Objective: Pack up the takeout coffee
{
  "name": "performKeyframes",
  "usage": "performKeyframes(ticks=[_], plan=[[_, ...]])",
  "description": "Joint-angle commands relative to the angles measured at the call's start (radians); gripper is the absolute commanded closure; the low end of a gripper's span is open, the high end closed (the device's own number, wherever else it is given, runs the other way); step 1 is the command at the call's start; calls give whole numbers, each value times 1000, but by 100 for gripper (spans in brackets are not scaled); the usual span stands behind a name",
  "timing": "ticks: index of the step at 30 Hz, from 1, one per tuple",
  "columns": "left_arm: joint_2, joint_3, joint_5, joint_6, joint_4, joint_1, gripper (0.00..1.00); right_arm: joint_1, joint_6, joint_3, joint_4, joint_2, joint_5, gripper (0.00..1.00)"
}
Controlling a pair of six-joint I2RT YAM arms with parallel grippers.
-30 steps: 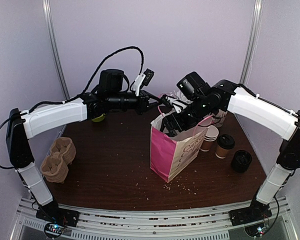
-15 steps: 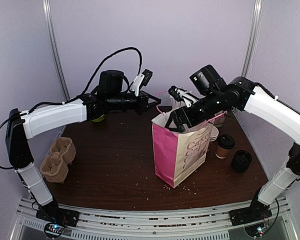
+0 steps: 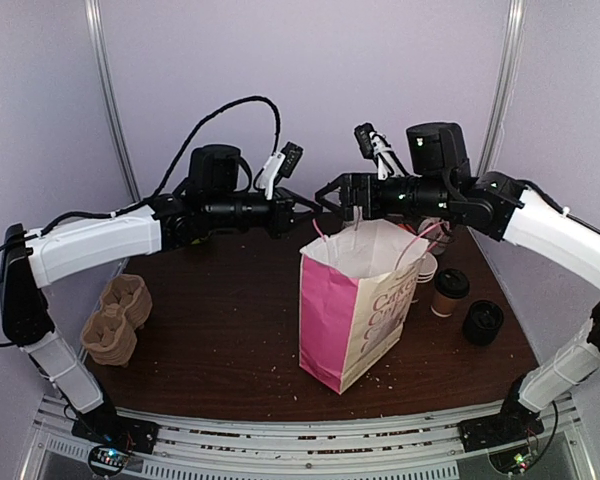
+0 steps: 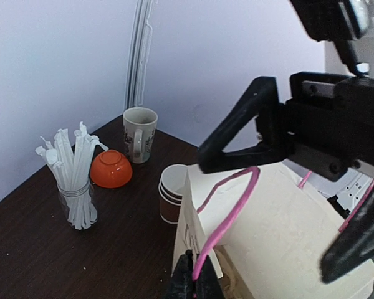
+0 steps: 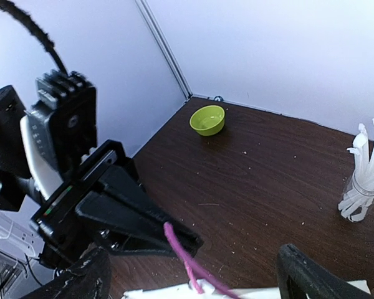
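The takeout coffee (image 3: 450, 292), a brown cup with a black lid, stands on the table right of the pink and white paper bag (image 3: 352, 300). My left gripper (image 3: 316, 207) is shut on the bag's pink cord handle (image 4: 232, 208); its fingertips (image 4: 186, 285) pinch the cord at the near rim. My right gripper (image 3: 334, 192) is open and empty, hovering just above the bag's mouth, its two black fingers (image 4: 237, 134) spread either side of the handle. In the right wrist view the left gripper (image 5: 143, 218) holds the handle (image 5: 182, 254) between my open right fingers (image 5: 81, 280).
A stack of lidless brown cups (image 3: 421, 272) stands beside the bag, also in the left wrist view (image 4: 173, 193). A black cup (image 3: 482, 322) is at far right. A cardboard carrier (image 3: 118, 318) lies left. Orange bowl (image 4: 111, 169), mug (image 4: 139, 134), straw jar (image 4: 71, 187) and green bowl (image 5: 207, 119) stand at the back.
My right gripper has lifted out of the bag's mouth. The bag has gone from tilted to upright. The left gripper keeps hold of the handle.
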Motion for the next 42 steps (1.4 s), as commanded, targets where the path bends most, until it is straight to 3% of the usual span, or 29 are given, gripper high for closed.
performKeyframes(ticks=[1,7,18,20,26,31,42], plan=[[-38,-24,26,-30,81,-25,100,5,102,-90,309,-26,98,6],[-55,-77,0,-33,87,-38,100,5,197,-217,701,-64,222,1],[-101,-121,-64,-30,82,-38,100,2,200,-272,770,-187,379,0],[-108,-123,-99,-30,73,-38,100,-1,179,-254,697,-220,400,0],[-173,-138,-207,28,30,-37,100,-8,116,-15,49,-212,376,0],[-196,-73,-224,123,-25,-38,100,-43,94,52,-294,-154,287,0],[-186,0,-148,238,-165,-38,100,-69,-58,-41,-381,-82,85,5]])
